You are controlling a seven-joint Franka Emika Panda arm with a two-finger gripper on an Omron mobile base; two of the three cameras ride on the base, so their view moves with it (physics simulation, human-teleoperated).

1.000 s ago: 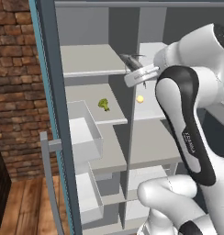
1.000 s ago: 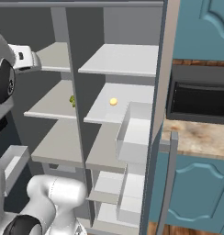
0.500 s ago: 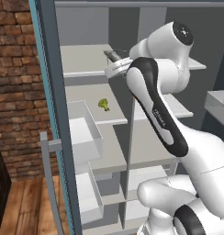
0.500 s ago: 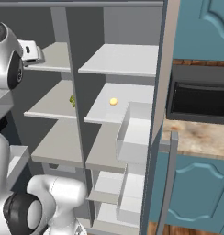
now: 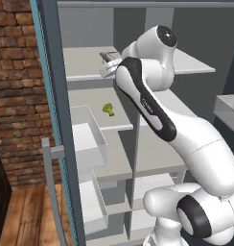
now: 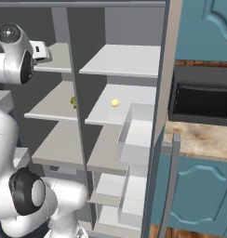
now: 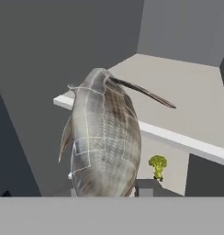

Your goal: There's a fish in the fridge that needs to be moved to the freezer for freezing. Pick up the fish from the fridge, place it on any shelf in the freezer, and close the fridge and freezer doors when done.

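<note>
One fish point(image 7: 104, 137) fills the hand camera's near field, tail pointing to two o'clock, clamped in the gripper point(image 5: 108, 61) at the upper shelf point(image 5: 83, 62) of the freezer point(image 5: 97, 144). It seems carried there for setting down. Broccoli point(image 5: 108, 109) sits a shelf below; both doors point(image 6: 164, 116) stand open

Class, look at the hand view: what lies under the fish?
Under the fish is a pale shelf edge, and lower down a broccoli floret on another shelf. The fish covers what is directly beneath it.
</note>
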